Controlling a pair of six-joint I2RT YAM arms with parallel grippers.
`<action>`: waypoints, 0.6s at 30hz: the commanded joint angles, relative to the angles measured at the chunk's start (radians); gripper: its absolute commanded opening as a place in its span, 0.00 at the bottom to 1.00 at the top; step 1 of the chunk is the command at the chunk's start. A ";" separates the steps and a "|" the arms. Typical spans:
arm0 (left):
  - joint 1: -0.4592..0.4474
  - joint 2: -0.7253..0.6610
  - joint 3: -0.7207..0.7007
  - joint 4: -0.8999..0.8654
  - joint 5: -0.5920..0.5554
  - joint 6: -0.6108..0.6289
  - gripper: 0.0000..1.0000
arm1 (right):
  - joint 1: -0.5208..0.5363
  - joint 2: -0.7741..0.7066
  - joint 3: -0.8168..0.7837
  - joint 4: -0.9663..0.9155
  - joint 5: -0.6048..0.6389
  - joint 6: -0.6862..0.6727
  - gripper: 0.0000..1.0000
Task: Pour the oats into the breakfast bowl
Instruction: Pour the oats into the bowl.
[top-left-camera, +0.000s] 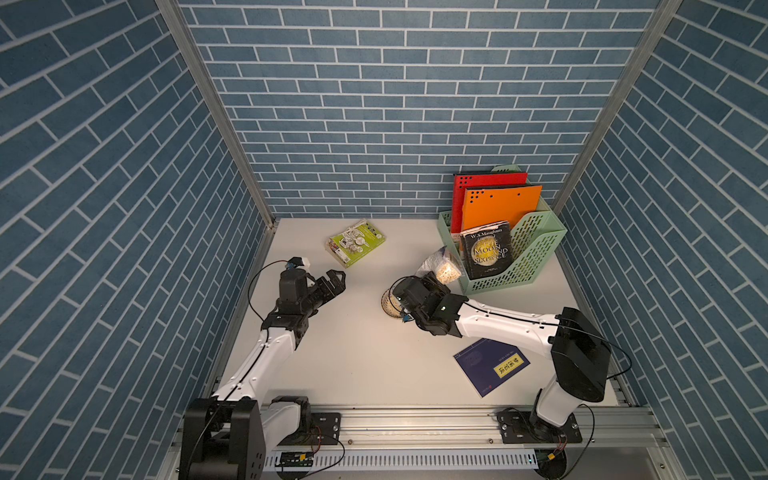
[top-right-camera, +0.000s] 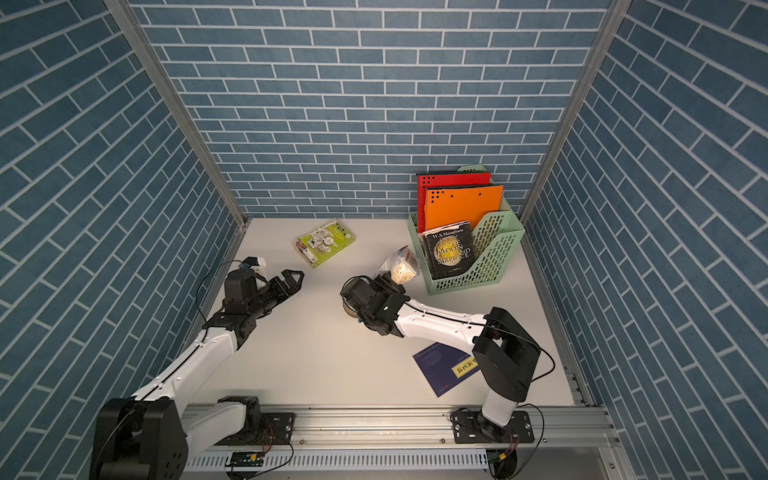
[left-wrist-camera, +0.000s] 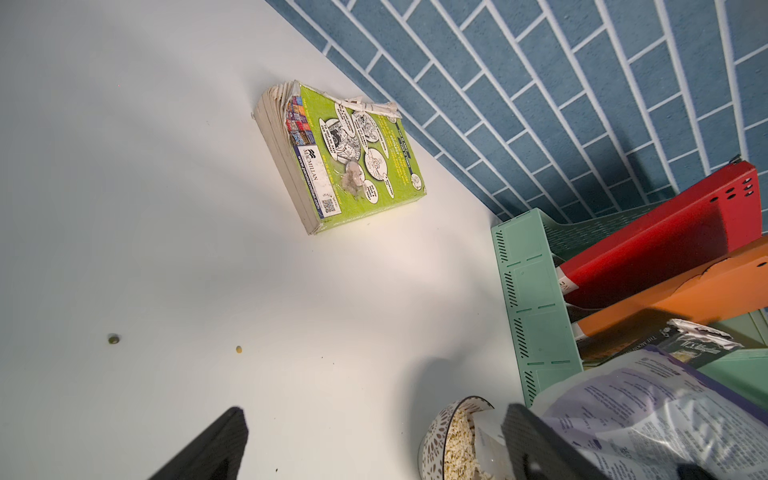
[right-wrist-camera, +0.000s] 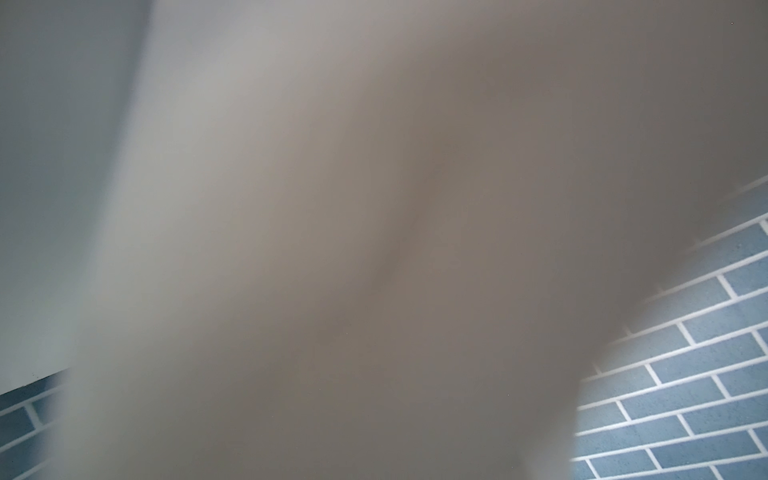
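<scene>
Since oats (left-wrist-camera: 459, 436) already lie in the breakfast bowl (top-left-camera: 385, 307), mid-desk, the pour seems well along. Left hand (top-left-camera: 336, 281): leftward, spread apart, empty. Right hand (top-left-camera: 431, 277): clamped on the pouch (top-left-camera: 441, 266), tipped over the bowl. Advice: raise the pouch's bottom gradually, mouth inside the rim.

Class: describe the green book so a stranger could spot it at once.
Find the mint-green file rack in the far right corner, then look left along the back wall. The green book lies flat there. Unlike the dark paperback in the rack and the navy booklet near the front, its cover is lime with cartoons.
</scene>
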 joint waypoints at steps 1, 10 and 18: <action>0.007 -0.008 0.027 -0.004 -0.001 0.015 0.99 | -0.009 -0.054 0.021 0.090 0.076 -0.067 0.00; 0.007 -0.007 0.026 -0.004 -0.002 0.017 0.99 | -0.013 -0.055 0.003 0.117 0.090 -0.102 0.00; 0.007 -0.014 0.020 -0.011 -0.004 0.019 0.99 | -0.010 -0.064 -0.004 0.182 0.091 -0.148 0.00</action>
